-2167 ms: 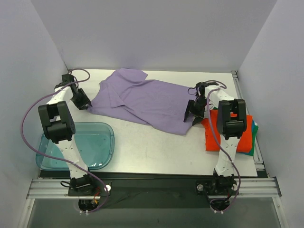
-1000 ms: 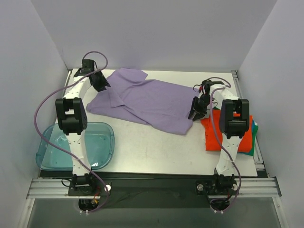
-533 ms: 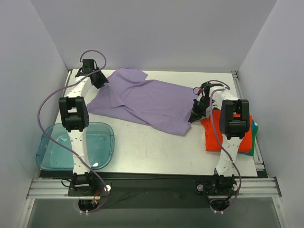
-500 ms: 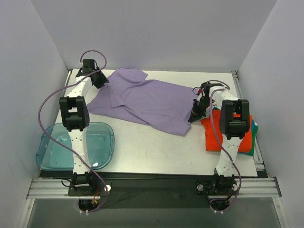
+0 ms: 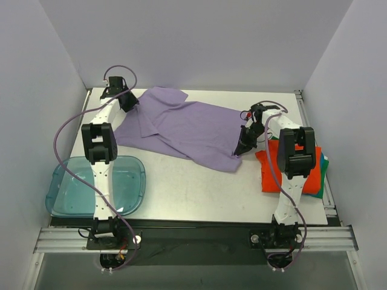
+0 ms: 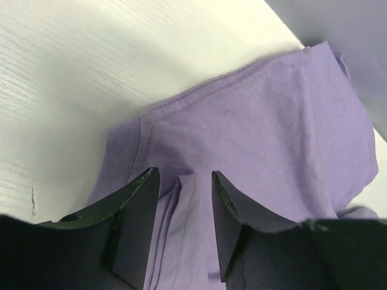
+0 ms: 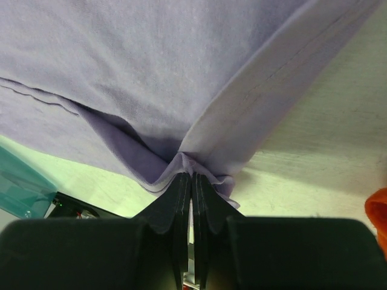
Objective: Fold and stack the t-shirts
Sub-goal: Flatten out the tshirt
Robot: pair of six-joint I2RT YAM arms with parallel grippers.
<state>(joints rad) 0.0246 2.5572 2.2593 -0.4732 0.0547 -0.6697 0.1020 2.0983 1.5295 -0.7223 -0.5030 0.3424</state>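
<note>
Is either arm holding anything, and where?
The right end effector pinches the lavender cloth t-shirt by a bunched edge; the left end effector is open, holding nothing.

I am looking at two matching arms, the left arm [image 5: 98, 142] and the right arm [image 5: 295, 151]. Behind each gripper run slim white tube links joined by blocky black joint housings. A thin purple cable [image 5: 56, 145] trails loosely back from each gripper towards a black base, and both bases are bolted to a silver metal rail [image 5: 329, 238]. The left gripper [image 6: 183, 176] and right gripper [image 7: 191, 175] each have two smooth, matte black, wedge-shaped fingers.
</note>
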